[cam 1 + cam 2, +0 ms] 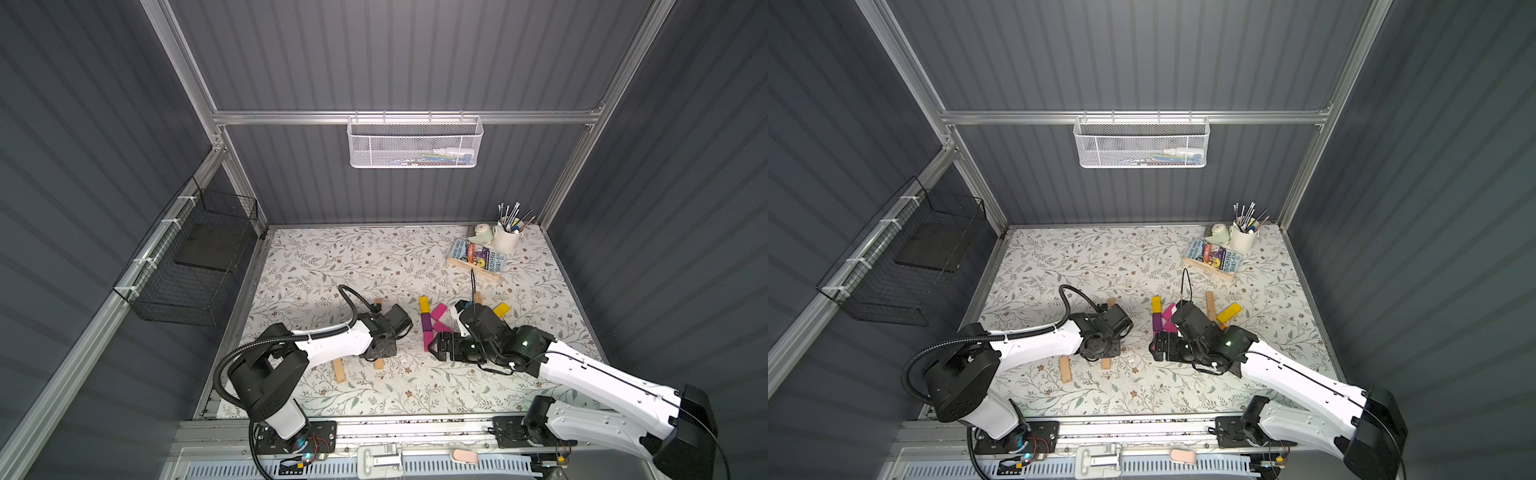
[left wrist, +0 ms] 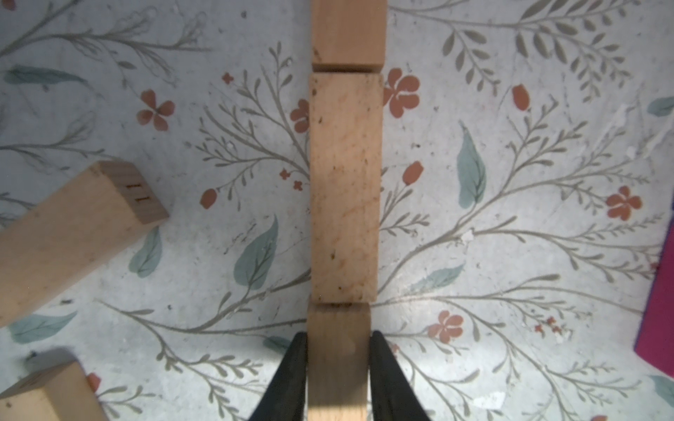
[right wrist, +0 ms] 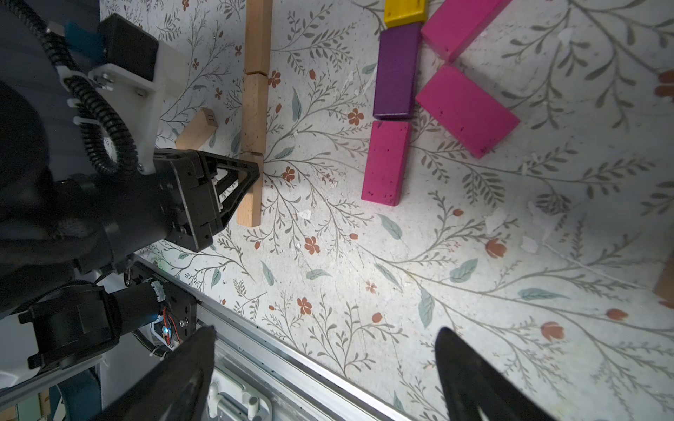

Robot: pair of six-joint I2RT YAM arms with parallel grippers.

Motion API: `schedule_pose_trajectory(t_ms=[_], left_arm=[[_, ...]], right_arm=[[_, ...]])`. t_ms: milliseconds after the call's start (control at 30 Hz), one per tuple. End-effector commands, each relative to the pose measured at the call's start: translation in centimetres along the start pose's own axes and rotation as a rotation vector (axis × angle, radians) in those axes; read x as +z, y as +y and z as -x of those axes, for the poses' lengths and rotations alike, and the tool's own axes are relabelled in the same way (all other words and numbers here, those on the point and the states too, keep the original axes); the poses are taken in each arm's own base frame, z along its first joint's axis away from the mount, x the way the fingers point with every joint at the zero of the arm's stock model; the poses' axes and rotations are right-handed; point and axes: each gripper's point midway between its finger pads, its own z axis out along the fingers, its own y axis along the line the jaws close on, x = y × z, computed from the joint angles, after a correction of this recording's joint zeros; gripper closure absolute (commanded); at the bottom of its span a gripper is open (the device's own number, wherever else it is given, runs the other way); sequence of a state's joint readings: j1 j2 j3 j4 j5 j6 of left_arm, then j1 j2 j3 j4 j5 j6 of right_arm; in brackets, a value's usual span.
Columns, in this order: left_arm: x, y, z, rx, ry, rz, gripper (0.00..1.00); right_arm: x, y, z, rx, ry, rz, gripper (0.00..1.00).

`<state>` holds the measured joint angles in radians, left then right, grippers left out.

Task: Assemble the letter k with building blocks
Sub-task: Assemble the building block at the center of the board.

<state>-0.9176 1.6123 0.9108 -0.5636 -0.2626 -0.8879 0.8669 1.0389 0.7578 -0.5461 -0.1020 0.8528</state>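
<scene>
The left pincer is clamped on the sides of a tan block lying flat on the floral counter. This held block touches a second tan block end to end. A third tan block continues the same straight line, with only a thin seam between. A slanted tan block lies apart to one side of the line.

The right pincer hangs over bare counter with its jaws spread wide and nothing between them. Beyond it lie the painted blocks. A yellow block, a purple block and a magenta block lie end to end in a line. An upper slanted magenta block and a lower slanted magenta block angle away from the purple block's side.

Both top views show the containers. In the far right corner of the counter, a white cup holds a bunch of thin brushes or pens standing upright. A pale green roll sits just beside it. In front of them, a shallow wooden tray holds books lying flat.

A white mesh basket hangs on the back rail. It holds a few pale items at its right end, too small to name. A black wire basket on the left wall holds a dark flat slab.
</scene>
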Motion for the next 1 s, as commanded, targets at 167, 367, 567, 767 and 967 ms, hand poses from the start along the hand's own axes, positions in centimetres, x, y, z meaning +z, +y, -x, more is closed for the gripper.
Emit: schedule_pose_trajectory(t_ms=[167,367,567,767,967], left_arm=[[-0.2,0.0,0.3,-0.01,-0.011,0.015,0.68],[-0.2,-0.2,0.4,-0.009,-0.012,0.009,0.64],[-1.0,-0.2,0.8,-0.015,-0.03,0.003,0.58],[-5.0,1.6,3.2,0.007,-0.167,-0.002,0.44],[-8.1,5.6,6.2,0.169,-0.224,-0.094,0.38]], right_arm=[[0.0,0.2,0.1,-0.003,-0.003,0.001,0.06],[0.0,0.2,0.1,-0.002,-0.003,0.001,0.06],[-0.1,0.3,0.2,-0.001,-0.008,0.003,0.06],[-0.4,0.1,0.7,-0.014,-0.036,-0.008,0.04],[-0.9,0.5,1.3,-0.045,-0.062,-0.003,0.03]])
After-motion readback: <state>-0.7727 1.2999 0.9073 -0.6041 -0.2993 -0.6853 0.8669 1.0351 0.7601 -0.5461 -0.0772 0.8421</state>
